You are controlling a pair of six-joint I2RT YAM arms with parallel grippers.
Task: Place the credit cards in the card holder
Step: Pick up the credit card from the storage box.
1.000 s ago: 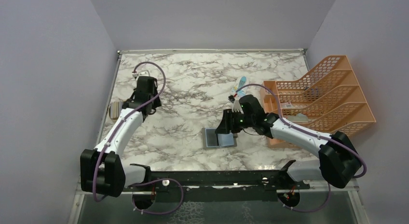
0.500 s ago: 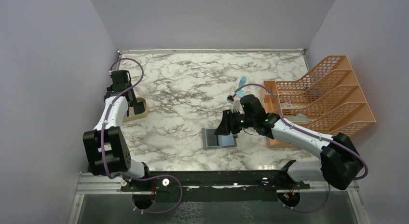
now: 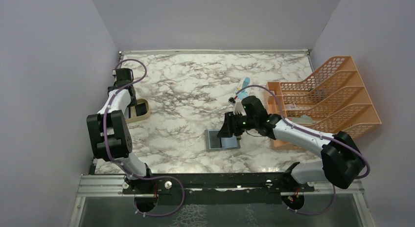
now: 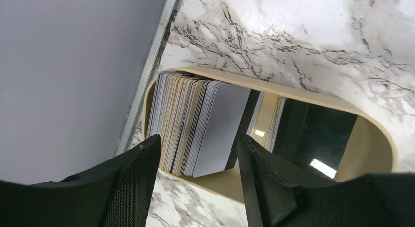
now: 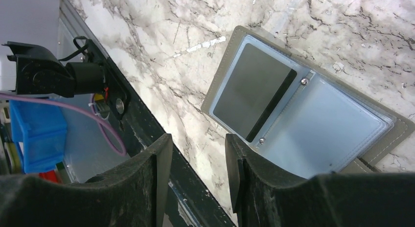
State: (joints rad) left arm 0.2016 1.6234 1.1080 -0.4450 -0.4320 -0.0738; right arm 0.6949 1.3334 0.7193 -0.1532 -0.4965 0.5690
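The credit cards (image 4: 195,124) stand on edge as a tight stack in the left compartment of a tan oval tray (image 4: 313,97). My left gripper (image 4: 197,141) hangs just above that stack, open, its fingers either side of it and touching nothing. The card holder (image 5: 313,124) lies open flat on the marble, and one dark card (image 5: 252,92) sits in its left pocket. My right gripper (image 5: 198,139) hovers over the holder's near edge, open and empty. In the top view the holder (image 3: 213,141) is partly hidden under the right gripper (image 3: 226,130).
The tray (image 3: 132,118) sits against the table's left edge beside the wall. A large orange mesh file rack (image 3: 328,97) fills the right side. A light blue-and-white packet (image 3: 242,85) lies behind the right arm. The black mounting rail (image 3: 215,180) runs along the near edge.
The left arm has swung from the table's left-centre out to the tray at the left edge, and its jaws have widened. The right arm and the card holder have stayed put.
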